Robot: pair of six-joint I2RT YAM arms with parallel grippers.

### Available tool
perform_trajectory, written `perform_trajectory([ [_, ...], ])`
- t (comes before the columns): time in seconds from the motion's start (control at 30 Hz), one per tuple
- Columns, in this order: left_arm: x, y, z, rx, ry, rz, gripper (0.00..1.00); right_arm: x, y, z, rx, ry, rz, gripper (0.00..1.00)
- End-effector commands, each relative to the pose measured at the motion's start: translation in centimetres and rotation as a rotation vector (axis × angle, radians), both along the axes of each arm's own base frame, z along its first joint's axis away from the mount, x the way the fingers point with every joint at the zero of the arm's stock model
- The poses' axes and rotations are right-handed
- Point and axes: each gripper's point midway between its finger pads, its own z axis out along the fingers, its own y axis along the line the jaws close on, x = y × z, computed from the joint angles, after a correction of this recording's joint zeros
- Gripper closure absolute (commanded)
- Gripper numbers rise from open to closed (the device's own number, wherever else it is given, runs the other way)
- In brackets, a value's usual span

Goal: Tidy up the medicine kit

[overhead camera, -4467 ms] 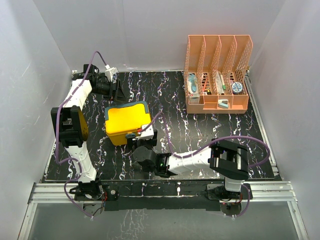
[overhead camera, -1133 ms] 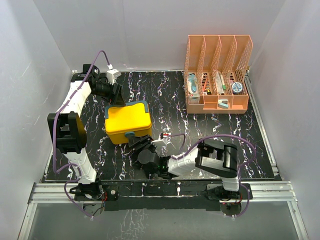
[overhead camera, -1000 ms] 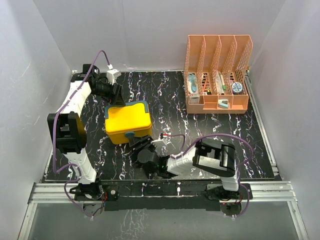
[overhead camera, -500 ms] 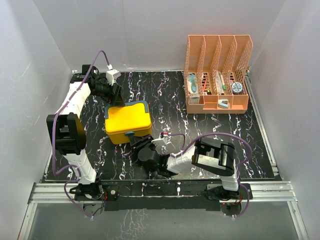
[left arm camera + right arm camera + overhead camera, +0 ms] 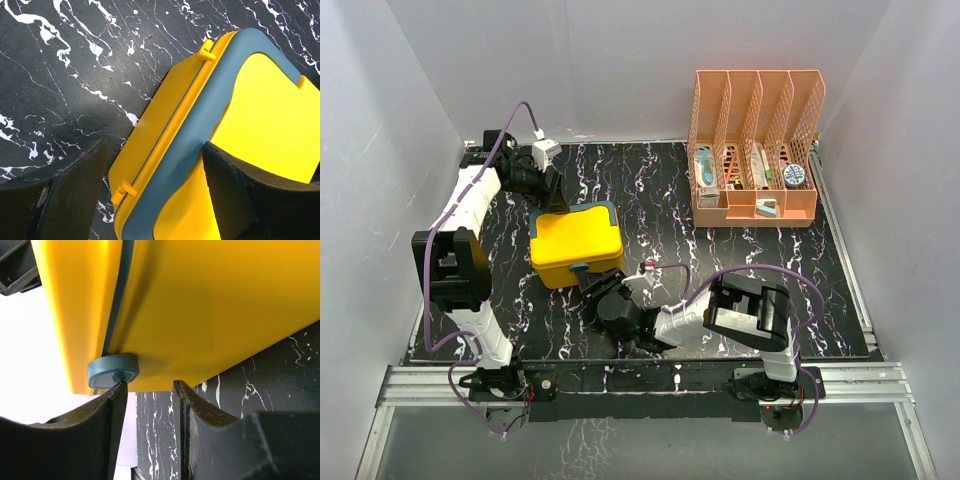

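Medicine kit (image 5: 575, 238) hemmed by left gripper (image 5: 555, 200) behind; right gripper (image 5: 592, 286) before.

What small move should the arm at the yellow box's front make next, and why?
Probably lift the right gripper slightly to flip the teal latch up. The medicine kit is closed, and one finger sits right under the latch, while the open left gripper straddles its hinge side.

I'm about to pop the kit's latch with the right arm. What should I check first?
1. The medicine kit is closed: ok.
2. The right gripper is at the teal latch, one fingertip touching it: ok.
3. The right gripper is empty, jaws slightly apart: ok.
4. The left gripper is open, astride the kit's hinge side: ok.
5. The left fingers brace the kit firmly: cannot tell.
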Motion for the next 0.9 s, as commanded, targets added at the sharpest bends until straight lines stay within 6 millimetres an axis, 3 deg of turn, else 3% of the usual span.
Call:
perform_trajectory([
  [0.0, -1.2, 1.0, 0.7, 0.024, 0.024, 0.035, 0.25, 1.5, 0.0, 2.3, 0.034, -0.055, -0.015, 0.59],
  [0.3, 3.5, 3.7, 6.1, -0.013, -0.101, 0.165, 0.24, -0.3, 0.2, 5.6, -0.088, -0.139, 0.038, 0.54],
  [0.4, 5.2, 5.4, 8.8, -0.035, -0.159, 0.226, 0.23, -1.3, -0.7, 7.0, -0.157, -0.169, 0.027, 0.54],
  [0.53, 6.4, 8.0, 10.6, -0.059, -0.184, 0.305, 0.22, -2.2, -3.2, 8.3, -0.233, -0.178, -0.011, 0.53],
  [0.7, 4.9, 12.2, 9.6, -0.082, -0.171, 0.424, 0.23, -2.1, -8.5, 8.6, -0.367, -0.171, -0.113, 0.52],
  [0.87, 0.6, 12.8, 5.1, -0.009, -0.126, 0.438, 0.23, -0.3, -14.2, 9.8, -0.45, -0.181, -0.235, 0.51],
])
